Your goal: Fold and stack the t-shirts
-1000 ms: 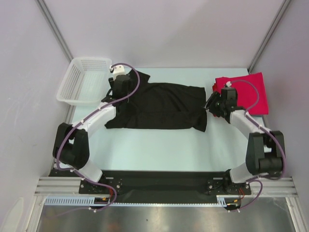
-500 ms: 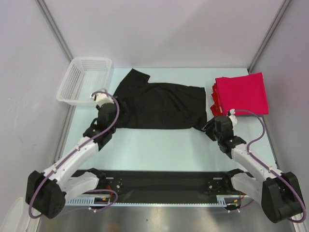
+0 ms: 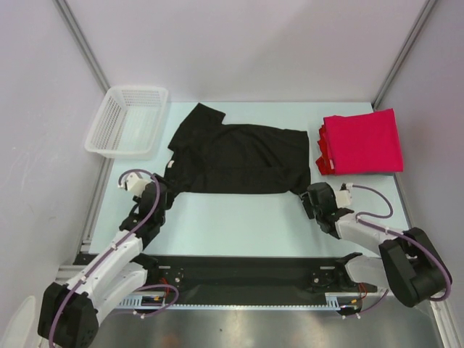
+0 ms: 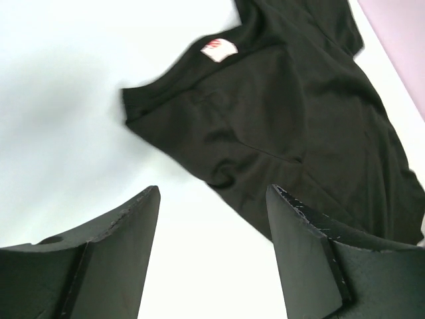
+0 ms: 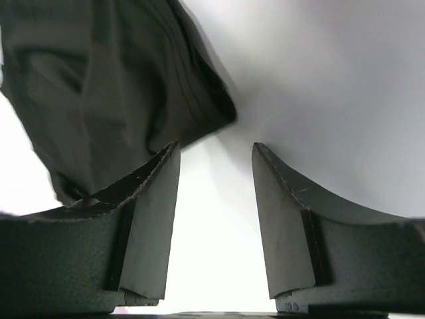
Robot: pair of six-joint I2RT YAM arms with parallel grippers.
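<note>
The black t-shirt (image 3: 239,156) lies spread in the middle of the table, collar end to the left, with a white neck label (image 4: 218,50). It also shows in the left wrist view (image 4: 292,126) and the right wrist view (image 5: 113,86). A folded stack of red t-shirts (image 3: 361,141) lies at the right. My left gripper (image 3: 158,190) is open and empty over bare table, just near of the shirt's collar end. My right gripper (image 3: 312,199) is open and empty, just near of the shirt's right corner.
A white mesh basket (image 3: 127,121) stands at the back left. The pale blue table (image 3: 239,217) shows bare between the shirt and the arm bases. Grey walls close in the sides and back.
Both arms have drawn back toward the near edge, off the black shirt. The shirt's left sleeve and collar, covered by the left arm before, now lie in the open.
</note>
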